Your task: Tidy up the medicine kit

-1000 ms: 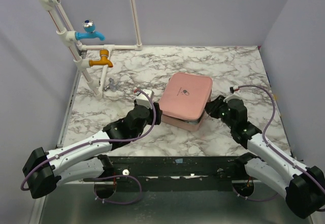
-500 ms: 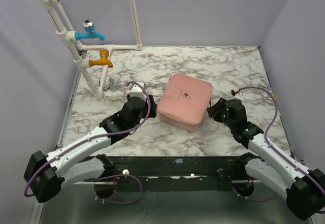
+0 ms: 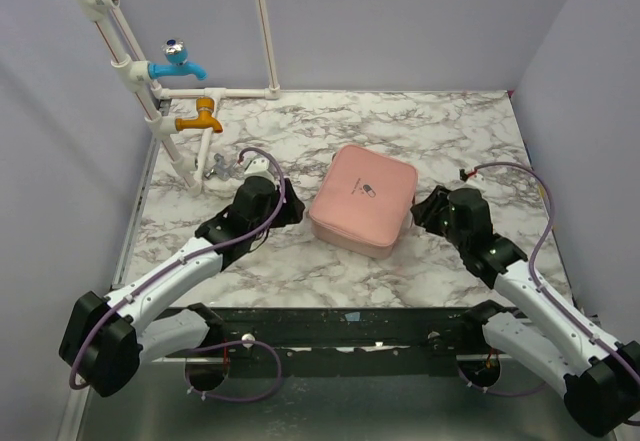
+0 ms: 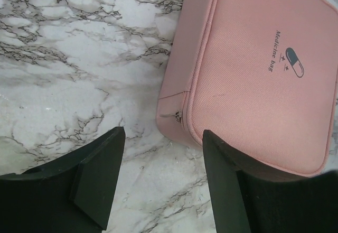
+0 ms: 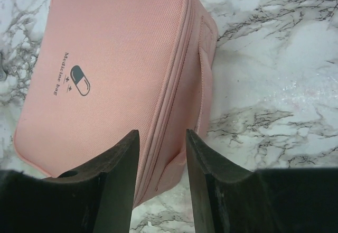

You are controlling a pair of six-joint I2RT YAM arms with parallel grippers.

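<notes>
The medicine kit (image 3: 363,199), a pale pink soft case with a pill logo on its lid, lies closed and flat mid-table. It also fills the upper right of the left wrist view (image 4: 253,80) and the upper left of the right wrist view (image 5: 116,69). My left gripper (image 3: 292,209) stands open just left of the case; only marble shows between its fingers (image 4: 161,183). My right gripper (image 3: 420,211) is open at the case's right side. The zip seam and near corner show between its fingers (image 5: 162,177), which do not clamp it.
A white pipe frame (image 3: 265,31) with a blue tap (image 3: 178,61) and an orange tap (image 3: 200,116) stands at the back left, with a small grey fitting (image 3: 220,168) at its foot. Lilac walls close in the marble table (image 3: 450,126) on three sides.
The case's lid, raised a second ago, now lies flat and closed. My left gripper has drawn back to the left, off the case. My right gripper has opened wider and backed off slightly.
</notes>
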